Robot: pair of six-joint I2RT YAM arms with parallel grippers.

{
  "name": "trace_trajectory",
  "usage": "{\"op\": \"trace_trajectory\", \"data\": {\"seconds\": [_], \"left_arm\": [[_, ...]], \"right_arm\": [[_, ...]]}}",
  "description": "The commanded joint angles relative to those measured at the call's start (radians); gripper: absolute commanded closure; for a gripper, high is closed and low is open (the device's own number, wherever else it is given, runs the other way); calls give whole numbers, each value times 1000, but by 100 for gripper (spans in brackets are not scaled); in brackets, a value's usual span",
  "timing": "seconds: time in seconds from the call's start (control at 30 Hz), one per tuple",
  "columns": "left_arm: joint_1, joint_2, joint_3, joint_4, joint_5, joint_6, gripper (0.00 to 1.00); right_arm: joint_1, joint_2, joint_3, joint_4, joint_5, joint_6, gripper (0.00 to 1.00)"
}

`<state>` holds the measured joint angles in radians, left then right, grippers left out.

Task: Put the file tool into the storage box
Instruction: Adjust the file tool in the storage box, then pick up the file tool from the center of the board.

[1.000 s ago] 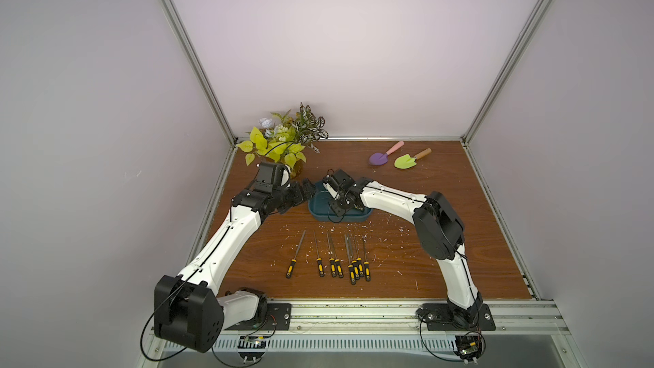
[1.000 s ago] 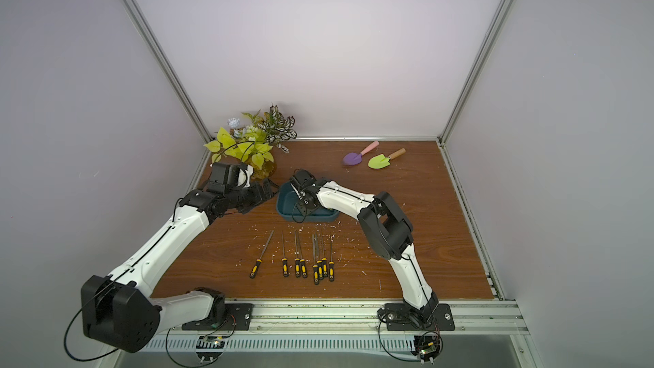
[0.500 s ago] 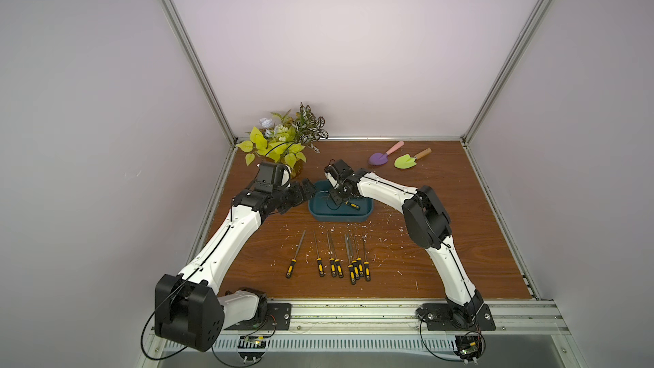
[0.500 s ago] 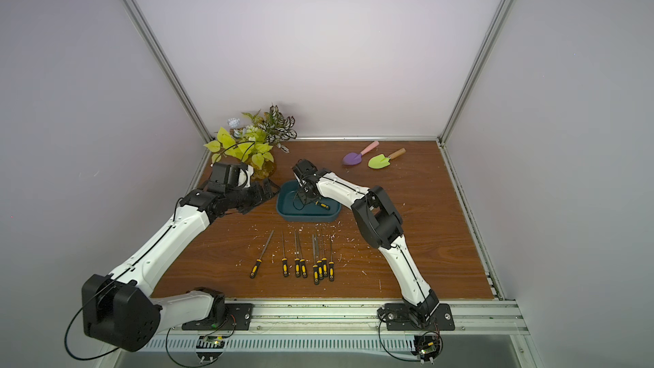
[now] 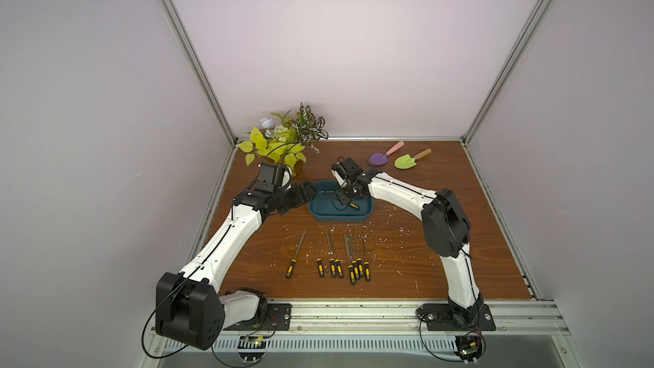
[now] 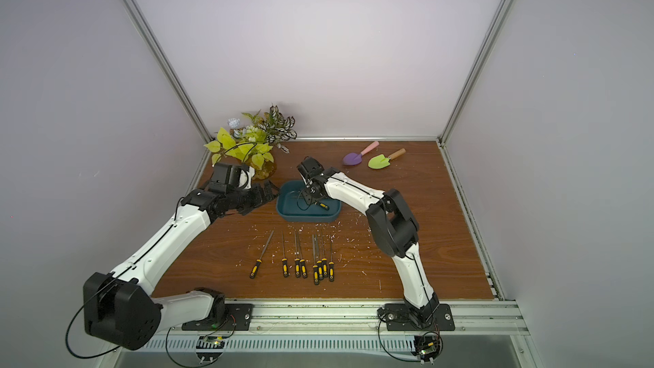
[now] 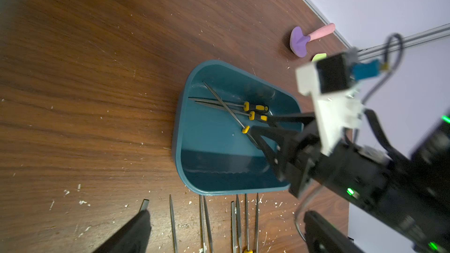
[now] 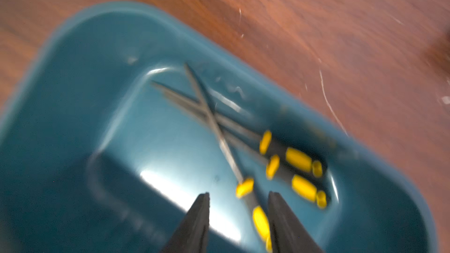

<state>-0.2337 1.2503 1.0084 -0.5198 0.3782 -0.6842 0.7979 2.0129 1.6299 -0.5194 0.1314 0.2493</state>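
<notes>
I have the right gripper [image 8: 239, 194] low over the storage box [image 5: 336, 218], which sits about mid-desk, a little toward the back edge. I keep it low so the file tool [image 7: 224, 108] drops short and cannot bounce over the rim. That file lies inside the box with its shaft slanting across two other files [image 7: 255, 107] on the floor. Its black-and-yellow handle lies in the gap between the right gripper's jaws, close to one of them. The jaws stand partly apart, wider than the handle, so I read that hand as released and holding nothing, though the right wrist view is blurred. The left gripper [image 5: 305, 192] waits just beside the box's left end with its jaws spread wide and empty. I judge it is there to steady the box, but I cannot tell whether it touches. The remaining files [image 5: 332, 258] lie in a row between the box and the desk's [image 5: 424, 260] front edge.
</notes>
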Motion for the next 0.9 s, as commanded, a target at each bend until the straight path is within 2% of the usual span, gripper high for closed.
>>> {"op": "trace_trajectory", "data": {"seconds": [0.0,0.1,0.2,0.4,0.63,0.87], "left_arm": [[5,7,-9,-13,13,28,1],[-6,15,-18,-14,26,28,1],[-47,26,-23,-13,14,32,0],[-136,87,-20,-12,9,25,0],[-147,47,-32,-13,-13,17,0],[-146,-4,-87,-12,-1,3,1]], "right_arm": [[53,-208,-153,80,54,192,54],[116,-347,-327,127,105,324,53],[176,-443,-480,170,96,456,54],[310,-530,-697,193,113,673,54],[404,-518,-790,179,100,785,54],[420,-511,-827,122,119,827,53]]}}
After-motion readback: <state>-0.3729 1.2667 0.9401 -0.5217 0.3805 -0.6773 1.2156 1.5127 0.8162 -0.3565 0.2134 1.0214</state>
